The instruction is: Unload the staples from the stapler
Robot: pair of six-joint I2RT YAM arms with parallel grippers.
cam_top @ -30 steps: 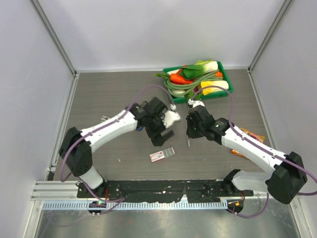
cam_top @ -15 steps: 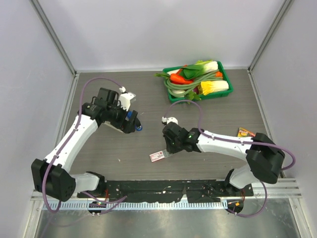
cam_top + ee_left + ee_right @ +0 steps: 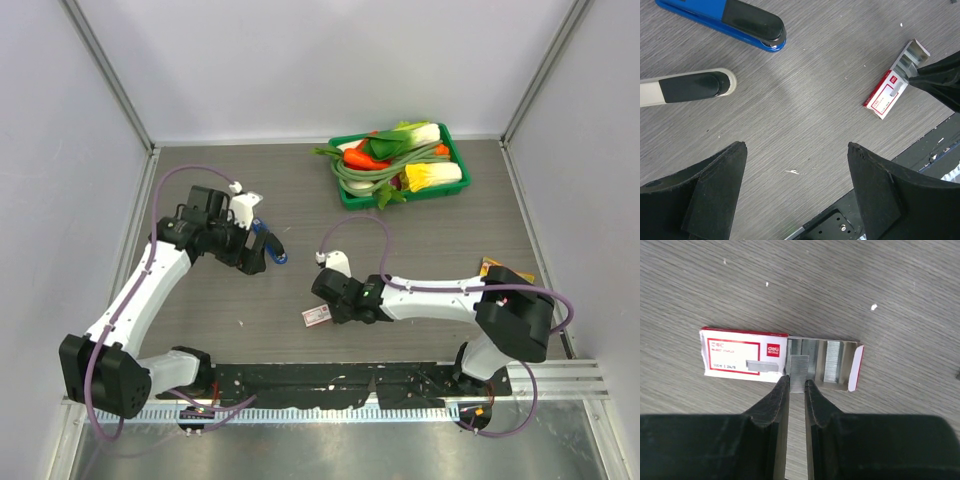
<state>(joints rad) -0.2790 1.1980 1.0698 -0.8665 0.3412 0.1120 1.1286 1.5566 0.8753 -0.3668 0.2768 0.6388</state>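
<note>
the left end effector point(image 3: 796, 146) hangs over the left half of the counter point(image 3: 420, 250), its two black fingers spread wide with only bare counter between them. the stapler point(image 3: 272, 247), blue with a black top, lies flat on the counter just beside this end effector, on its right and toward the middle, touched by neither finger. in the left wrist view a pale bar with a black insert point(image 3: 686, 87) lies close to the stapler without touching it. nearer the front edge, about mid-width, sits a small white-and-red box point(image 3: 742, 359) with its inner tray slid out to the right. the right end effector point(image 3: 796, 381) reaches down at the tray with its fingers drawn close, pinching the staples point(image 3: 800, 365), a short silver strip held over the open tray. another silver strip point(image 3: 832, 365) lies in the tray beside it. at the back, just right of centre, a green basket point(image 3: 343, 197) holds toy vegetables point(image 3: 400, 150), and an orange packet point(image 3: 492, 267) lies near the right edge.
</note>
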